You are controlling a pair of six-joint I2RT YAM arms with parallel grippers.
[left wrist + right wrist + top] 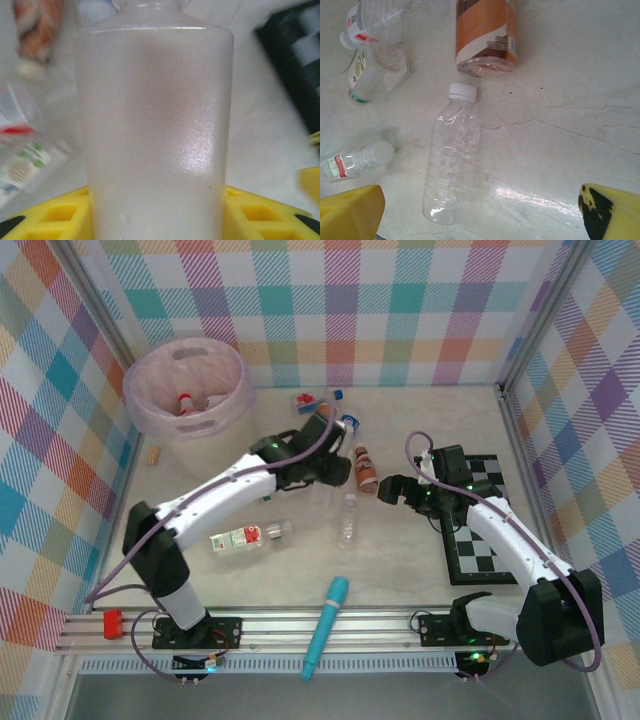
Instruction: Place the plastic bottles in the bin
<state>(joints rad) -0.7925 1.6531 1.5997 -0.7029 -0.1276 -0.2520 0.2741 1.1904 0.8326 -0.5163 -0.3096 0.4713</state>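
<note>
A frosted white plastic bottle (pixel 155 125) stands between the yellow jaws of my left gripper (pixel 157 222), which press on both its sides. From above, my left gripper (pixel 338 468) sits mid-table beside a brown bottle (pixel 366 468). My right gripper (pixel 388 490) is open, its fingers (pixel 350 212) wide apart above a clear bottle (pixel 452 170) lying on the table. That clear bottle (pixel 348 518) and a red-labelled bottle (pixel 250 536) lie nearer the front. The pink-lilac bin (pixel 150 415) stands at the back left with bottles (pixel 185 400) inside.
Several more bottles (pixel 315 400) lie at the back centre, and some small bottles (pixel 375 70) are to the left in the right wrist view. A teal cylinder (pixel 326 625) rests on the front rail. A chequered board (pixel 485 540) lies under the right arm.
</note>
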